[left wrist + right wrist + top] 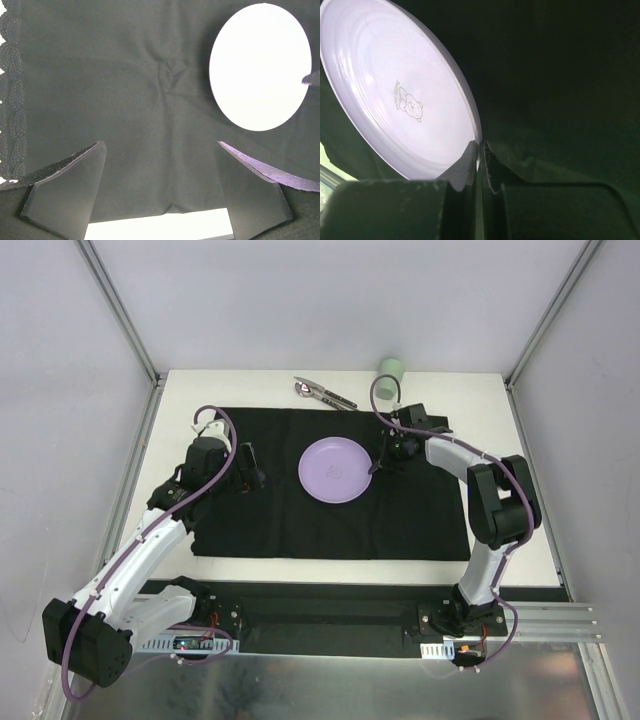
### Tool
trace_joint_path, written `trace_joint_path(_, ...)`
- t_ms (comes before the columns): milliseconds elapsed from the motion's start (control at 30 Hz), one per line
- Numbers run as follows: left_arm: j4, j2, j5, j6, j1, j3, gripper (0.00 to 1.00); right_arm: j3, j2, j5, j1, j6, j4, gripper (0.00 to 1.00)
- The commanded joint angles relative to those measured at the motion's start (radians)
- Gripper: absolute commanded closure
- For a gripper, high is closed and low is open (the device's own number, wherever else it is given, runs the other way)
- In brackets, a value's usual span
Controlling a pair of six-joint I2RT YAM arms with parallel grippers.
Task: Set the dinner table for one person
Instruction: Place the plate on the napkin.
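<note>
A lilac plate (336, 470) with a small bear print (410, 105) lies in the middle of the black cloth mat (260, 525) on the white dinner table (530, 540). My right gripper (378, 466) is at the plate's right edge. In the right wrist view that gripper (481, 146) is shut on the thin rim of the plate (395, 75). My left gripper (255, 478) hovers over the mat left of the plate. The left wrist view shows it (160, 145) wide open with only cloth between its fingers, and the plate (260, 65) ahead to the right.
A pale green cup (392, 368) stands at the table's back edge. Cutlery with a dark handle (322, 392) lies just behind the mat, left of the cup. Grey frame rails (120, 310) border the table. The mat's lace edge (12, 100) shows at left.
</note>
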Motion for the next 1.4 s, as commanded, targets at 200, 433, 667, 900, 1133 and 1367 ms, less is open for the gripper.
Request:
trace_joint_path(200, 0.026, -0.026, -0.008, 0.004, 0.012, -0.016, 0.11, 0.093, 0.034, -0.008, 0.011, 0.013, 0.038, 0.99)
trace_joint_path(433, 0.026, -0.028, -0.011, 0.009, 0.014, -0.017, 0.1, 0.093, 0.049, -0.008, 0.019, 0.012, 0.038, 0.99)
trace_joint_path(667, 0.026, -0.033, -0.014, 0.009, 0.015, -0.02, 0.1, 0.094, 0.057, -0.009, 0.025, 0.007, 0.032, 0.99)
trace_joint_path(900, 0.025, -0.04, -0.013, 0.006, 0.015, -0.025, 0.1, 0.087, 0.059, -0.009, 0.028, 0.01, 0.031, 0.98)
trace_joint_path(1133, 0.026, -0.049, -0.014, 0.004, 0.017, -0.03, 0.1, 0.085, 0.06, -0.015, 0.03, 0.007, 0.028, 0.98)
trace_joint_path(1367, 0.026, -0.053, -0.013, 0.003, 0.017, -0.033, 0.1, 0.085, 0.059, -0.018, 0.034, 0.007, 0.026, 0.94)
